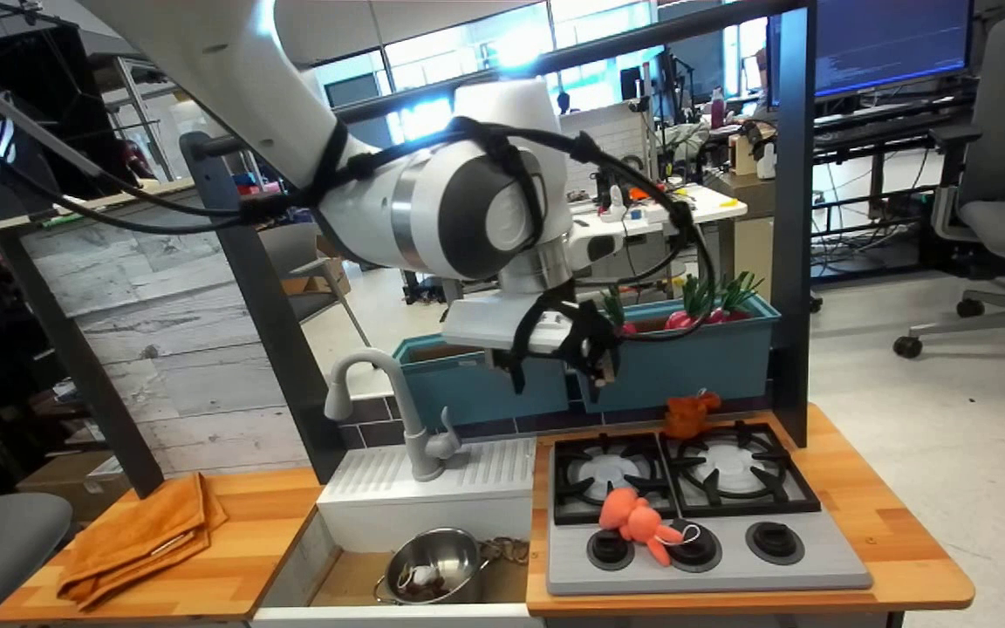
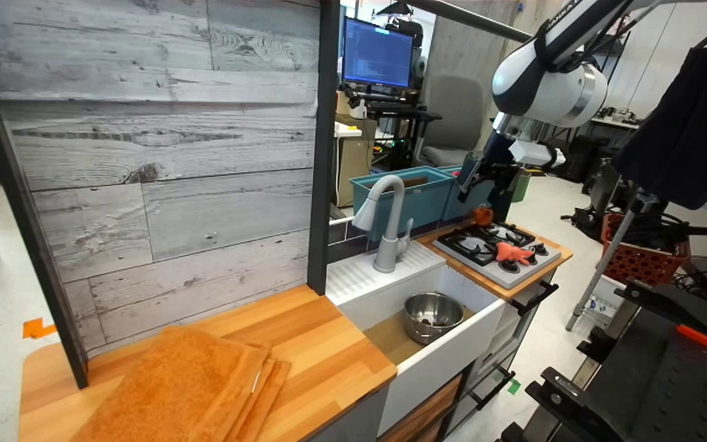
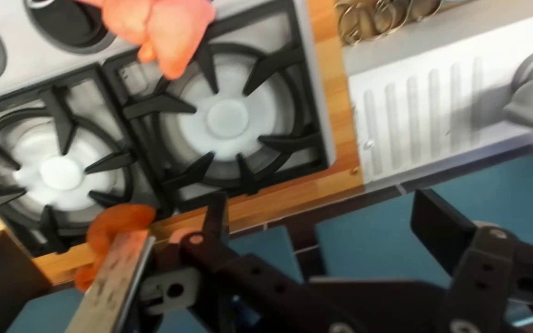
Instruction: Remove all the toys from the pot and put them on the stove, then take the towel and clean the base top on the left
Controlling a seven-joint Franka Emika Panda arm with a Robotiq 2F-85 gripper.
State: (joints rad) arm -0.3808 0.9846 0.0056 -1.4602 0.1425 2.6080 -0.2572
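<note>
The gripper (image 3: 326,215) hangs near the 2 planters (image 1: 694,362), above the back of the stove (image 1: 734,563), jaws parted wide, released. The pink toy (image 1: 642,521) lies over the front edge of a grate (image 3: 289,142), reaching among the 3 knobs (image 1: 775,542). The orange toy (image 1: 686,417) sits at the back edge; whether on grate or wooden strip (image 3: 294,195), I cannot tell. The pot (image 1: 459,554) stands in the sink (image 1: 380,519) with a white piece (image 1: 425,575) inside, rings (image 1: 507,549) just beside it. The folded towel (image 1: 149,541) lies on the base top (image 1: 254,523).
</note>
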